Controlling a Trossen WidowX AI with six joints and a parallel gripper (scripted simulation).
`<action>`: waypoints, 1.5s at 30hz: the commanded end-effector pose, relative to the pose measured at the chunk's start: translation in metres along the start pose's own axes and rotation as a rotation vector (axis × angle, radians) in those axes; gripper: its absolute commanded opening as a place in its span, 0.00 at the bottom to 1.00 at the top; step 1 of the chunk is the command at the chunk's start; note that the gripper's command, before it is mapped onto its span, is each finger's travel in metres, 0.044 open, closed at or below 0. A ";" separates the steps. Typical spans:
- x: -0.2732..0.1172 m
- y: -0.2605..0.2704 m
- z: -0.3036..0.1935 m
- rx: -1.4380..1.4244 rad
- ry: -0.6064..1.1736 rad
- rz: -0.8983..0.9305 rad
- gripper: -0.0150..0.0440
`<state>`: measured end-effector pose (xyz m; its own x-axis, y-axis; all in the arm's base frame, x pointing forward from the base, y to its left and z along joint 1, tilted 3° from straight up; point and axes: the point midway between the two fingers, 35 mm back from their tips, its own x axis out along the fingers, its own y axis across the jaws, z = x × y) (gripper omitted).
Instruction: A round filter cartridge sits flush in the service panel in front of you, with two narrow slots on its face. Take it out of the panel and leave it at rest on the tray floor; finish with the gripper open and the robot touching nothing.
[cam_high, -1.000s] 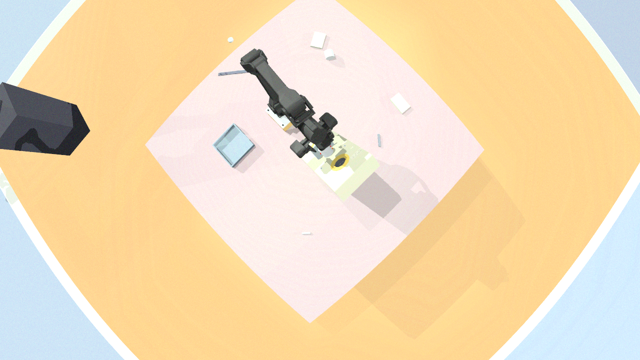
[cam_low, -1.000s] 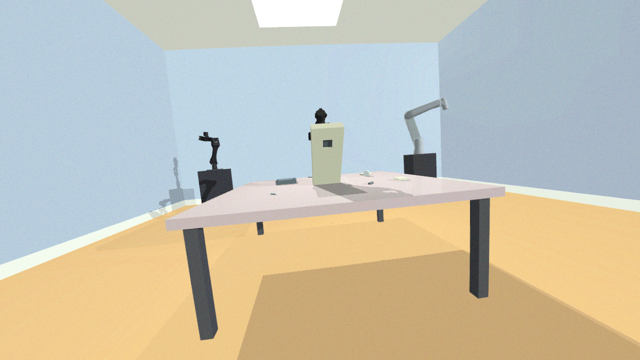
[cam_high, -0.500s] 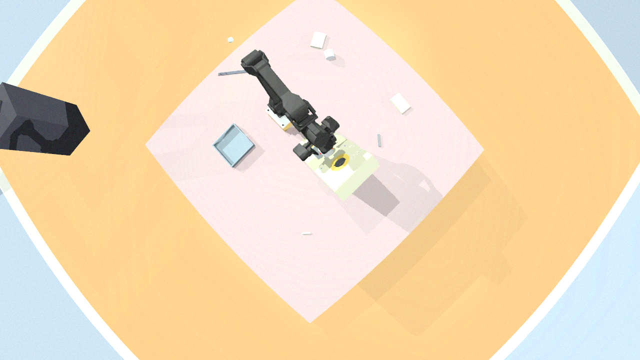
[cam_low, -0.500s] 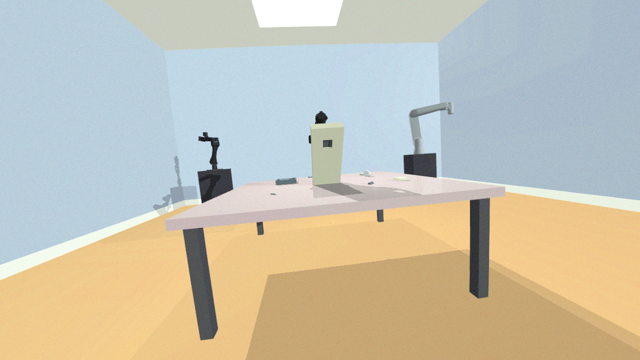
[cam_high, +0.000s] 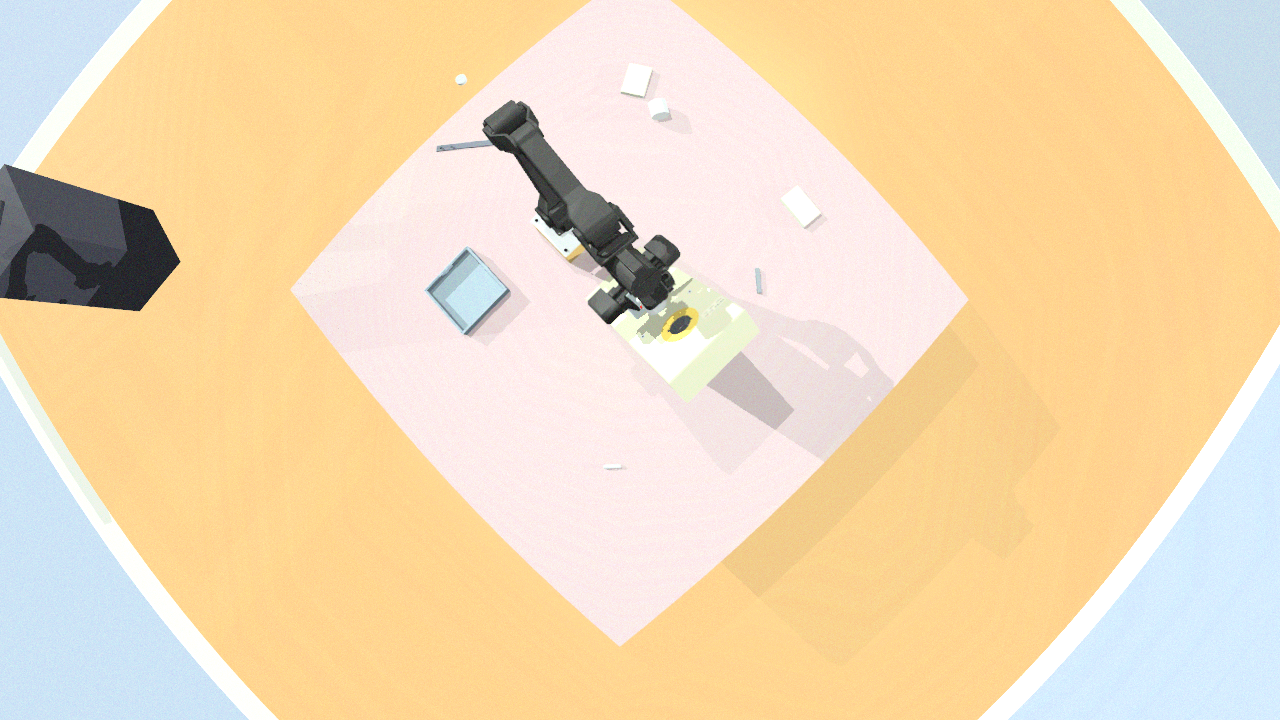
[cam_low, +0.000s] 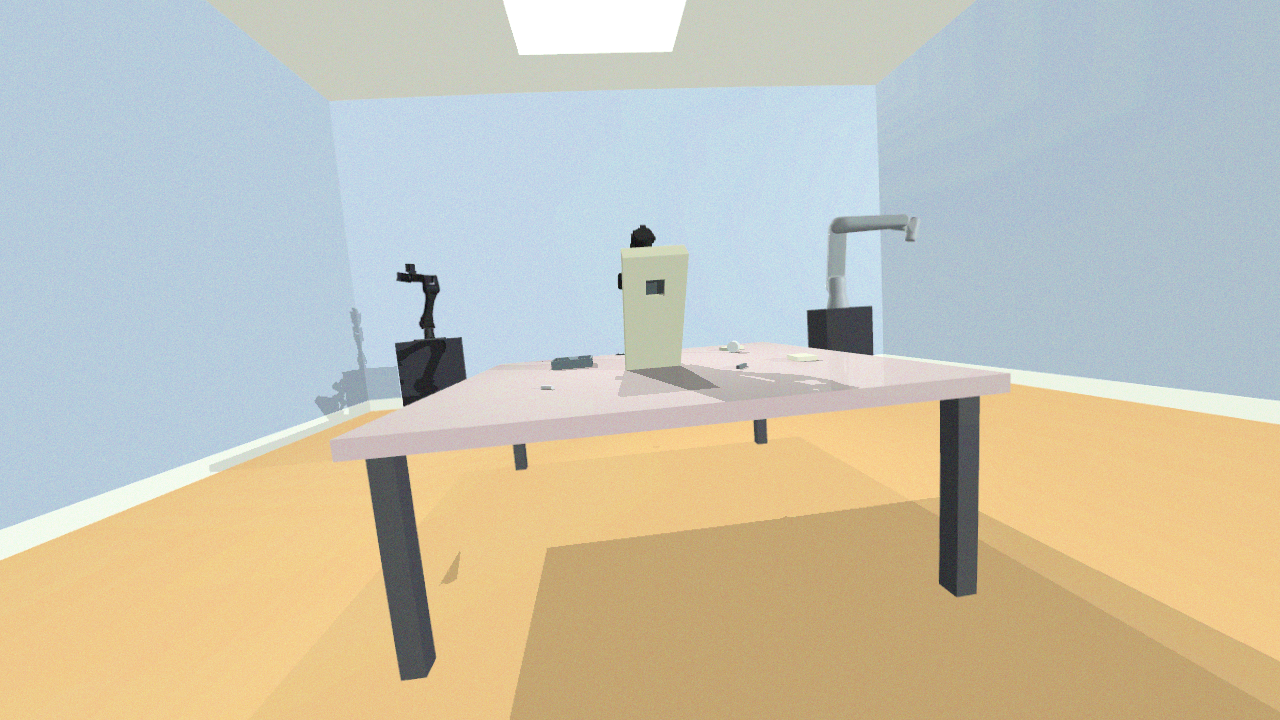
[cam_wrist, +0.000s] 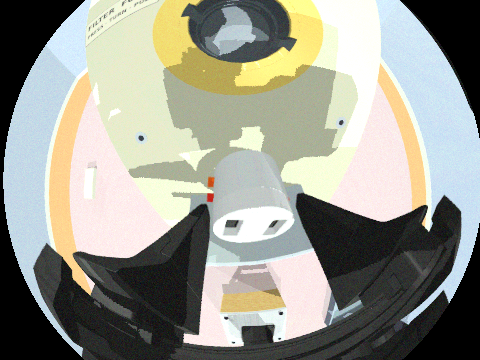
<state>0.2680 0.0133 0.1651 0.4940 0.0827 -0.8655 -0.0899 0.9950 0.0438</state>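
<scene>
The filter cartridge (cam_wrist: 250, 182), a grey cylinder with a white two-slotted face, is outside the socket and lies on a grey-blue ledge (cam_wrist: 300, 245) below it, face towards me. The socket (cam_wrist: 240, 30) (cam_high: 680, 324) in the pale service panel (cam_wrist: 125, 100) (cam_high: 702, 358) (cam_low: 653, 335) is dark and open inside its yellow ring (cam_wrist: 170, 30). My gripper (cam_wrist: 254, 206) is open, with a fingertip close to each side of the cartridge; a narrow gap shows on both sides. The arm hides most of this in the top view. The blue-grey tray (cam_high: 467, 293) (cam_low: 572, 362) holds nothing.
White blocks (cam_high: 637, 79) (cam_high: 801, 206) and a white cylinder (cam_high: 659, 109) lie on the table (cam_high: 554, 537) away from the panel. A small grey bar (cam_high: 759, 281) lies beside the panel, and a small white piece (cam_high: 612, 466) lies farther off.
</scene>
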 end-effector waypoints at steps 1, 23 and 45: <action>-0.001 0.000 0.000 0.000 -0.001 0.000 0.67; -0.011 0.000 0.023 0.000 -0.002 0.003 0.25; -0.101 -0.001 0.028 -0.001 0.002 0.002 0.25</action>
<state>0.2460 0.0070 0.2600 0.4885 0.0825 -0.8686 -0.0862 0.9952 0.0460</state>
